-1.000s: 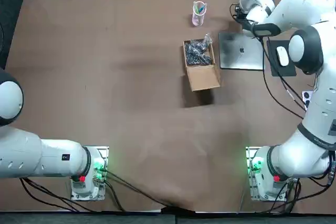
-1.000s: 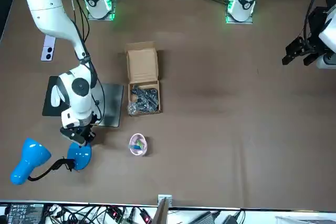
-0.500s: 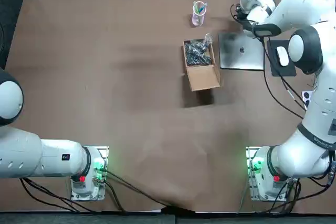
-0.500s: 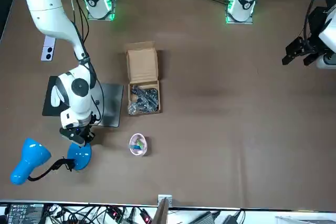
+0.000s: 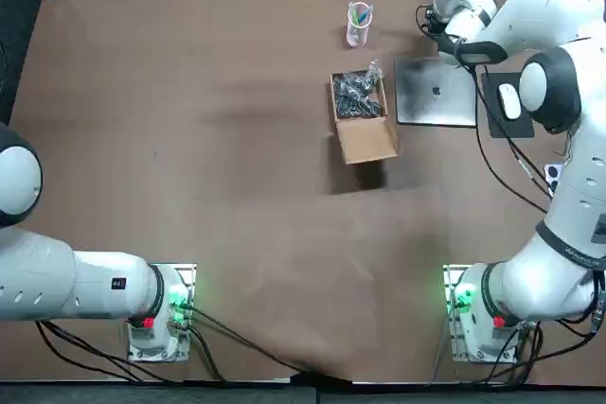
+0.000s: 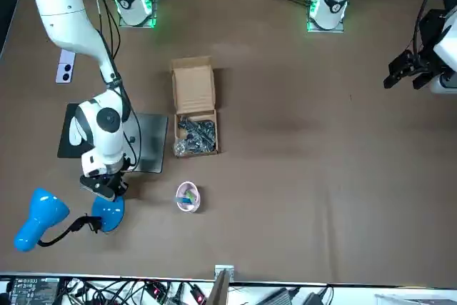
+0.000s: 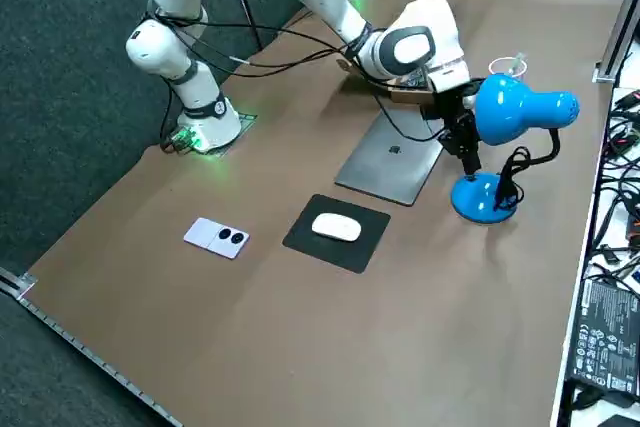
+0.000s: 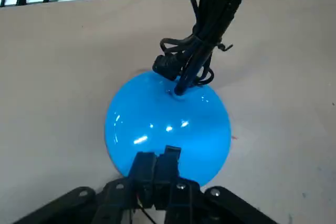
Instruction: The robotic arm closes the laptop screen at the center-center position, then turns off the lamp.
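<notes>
Silver laptop [image 5: 436, 92] lies shut flat on brown desk [image 5: 237, 139]: first step judged done, lamp step in hand. Right end effector [image 8: 156, 160], fingers together and empty, sits over glossy blue round lamp base [image 8: 168, 121]. Contact unclear. Laptop just beside end effector, toward arm base. Next: press straight down on base switch.

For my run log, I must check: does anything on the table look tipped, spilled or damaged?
Nothing stands out. The silver laptop lies closed and flat, the blue desk lamp stands upright on its round base, and the open cardboard box holds its black contents. The right gripper, shut, is over that base.
</notes>
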Controlling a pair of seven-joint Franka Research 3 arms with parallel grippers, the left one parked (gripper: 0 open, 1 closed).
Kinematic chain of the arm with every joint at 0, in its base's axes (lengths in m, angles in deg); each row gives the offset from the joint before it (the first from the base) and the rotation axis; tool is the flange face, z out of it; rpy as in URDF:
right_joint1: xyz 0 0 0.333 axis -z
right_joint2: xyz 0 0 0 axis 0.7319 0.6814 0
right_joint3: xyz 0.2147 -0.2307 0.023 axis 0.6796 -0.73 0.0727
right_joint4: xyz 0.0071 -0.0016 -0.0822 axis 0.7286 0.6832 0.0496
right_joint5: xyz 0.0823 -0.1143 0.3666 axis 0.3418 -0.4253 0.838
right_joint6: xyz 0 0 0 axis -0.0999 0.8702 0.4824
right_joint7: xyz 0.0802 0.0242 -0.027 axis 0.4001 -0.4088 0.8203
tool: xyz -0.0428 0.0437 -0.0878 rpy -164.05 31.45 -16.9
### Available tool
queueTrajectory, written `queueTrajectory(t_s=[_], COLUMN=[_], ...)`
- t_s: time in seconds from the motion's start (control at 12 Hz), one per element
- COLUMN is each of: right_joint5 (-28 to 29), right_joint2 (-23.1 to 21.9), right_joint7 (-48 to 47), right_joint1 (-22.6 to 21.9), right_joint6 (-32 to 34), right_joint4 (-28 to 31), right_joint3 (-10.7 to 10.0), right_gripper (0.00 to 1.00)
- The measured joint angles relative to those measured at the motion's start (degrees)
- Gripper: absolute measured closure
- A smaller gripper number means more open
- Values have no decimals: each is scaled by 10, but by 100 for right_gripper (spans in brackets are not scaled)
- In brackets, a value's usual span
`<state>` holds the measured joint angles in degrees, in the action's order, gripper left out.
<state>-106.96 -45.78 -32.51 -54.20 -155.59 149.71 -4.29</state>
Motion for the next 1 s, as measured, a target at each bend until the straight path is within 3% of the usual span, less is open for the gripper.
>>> queueTrajectory(t_s=[1.0], right_joint5=[0], right_joint2=[9], right_joint7=[0], right_joint1=[0], right_joint6=[0], right_joint4=[-8], right_joint3=[-1], right_gripper=[98])
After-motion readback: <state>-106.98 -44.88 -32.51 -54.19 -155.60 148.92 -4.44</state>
